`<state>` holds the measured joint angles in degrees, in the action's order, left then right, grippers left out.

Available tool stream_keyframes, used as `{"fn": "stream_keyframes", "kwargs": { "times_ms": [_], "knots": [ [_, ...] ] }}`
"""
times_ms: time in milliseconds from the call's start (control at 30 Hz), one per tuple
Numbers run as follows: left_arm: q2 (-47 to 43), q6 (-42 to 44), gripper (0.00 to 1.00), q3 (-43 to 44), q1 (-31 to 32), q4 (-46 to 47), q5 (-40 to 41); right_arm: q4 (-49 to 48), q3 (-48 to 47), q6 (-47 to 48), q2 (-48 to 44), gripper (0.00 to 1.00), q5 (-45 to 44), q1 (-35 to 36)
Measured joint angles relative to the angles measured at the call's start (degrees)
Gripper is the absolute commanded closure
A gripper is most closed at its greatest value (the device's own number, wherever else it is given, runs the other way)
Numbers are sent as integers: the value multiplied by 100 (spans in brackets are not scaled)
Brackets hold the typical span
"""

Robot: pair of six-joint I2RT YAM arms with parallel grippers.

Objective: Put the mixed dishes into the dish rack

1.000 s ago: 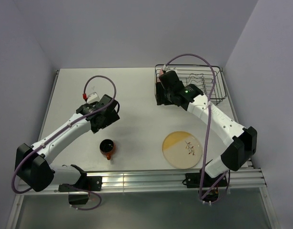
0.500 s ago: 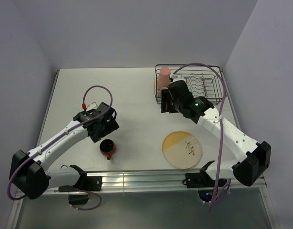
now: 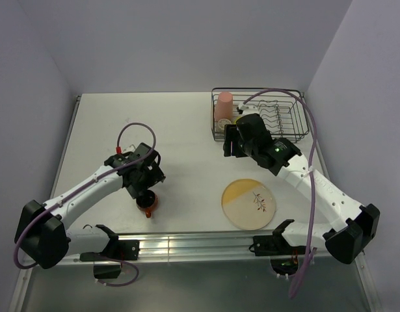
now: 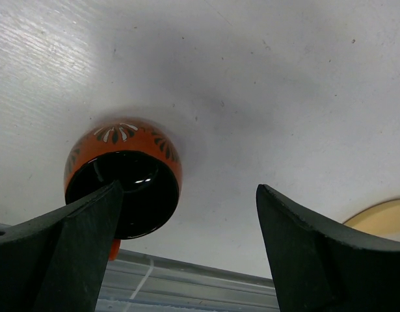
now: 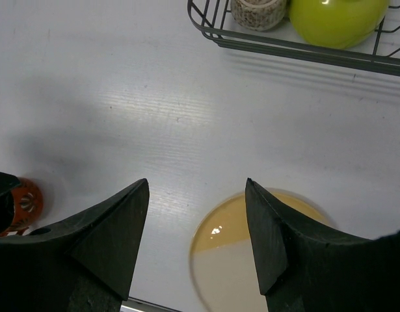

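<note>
Left hand (image 4: 186,195), fingers spread wide, low over the orange mug (image 4: 125,179). The mug stands upright on the white table (image 4: 252,78), its rim beside one finger, ungripped. Right hand (image 5: 196,188), fingers apart and empty, near the dish rack (image 5: 213,32) holding pink tumbler (image 3: 223,107), green bowl (image 5: 336,19) and beige cup (image 5: 255,13). Grey walls enclose the table.

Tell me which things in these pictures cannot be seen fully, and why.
- Mug: in the top view the left gripper covers part of it. In the left wrist view a finger hides part of it.
- Bowl and cup: in the right wrist view both are cut off by the top edge.
- Plate: in the right wrist view one finger covers much of it, and the bottom edge cuts it off.
</note>
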<state>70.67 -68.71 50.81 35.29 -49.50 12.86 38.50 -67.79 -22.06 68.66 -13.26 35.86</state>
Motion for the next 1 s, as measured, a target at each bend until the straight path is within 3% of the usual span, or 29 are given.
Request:
{"fn": "stream_keyframes", "kwargs": {
  "times_ms": [333,633,933,1000],
  "knots": [
    [411,-87,15,-280,4,258,-402,9,81,0,-192,32,-90,0],
    [601,-94,26,-391,7,404,-422,9,81,2,-313,32,-162,0],
    [643,-46,48,-516,7,492,-461,11,81,2,-487,32,-219,0],
    [640,-48,65,-516,7,490,-457,15,81,2,-490,32,-219,0]
  ]
}}
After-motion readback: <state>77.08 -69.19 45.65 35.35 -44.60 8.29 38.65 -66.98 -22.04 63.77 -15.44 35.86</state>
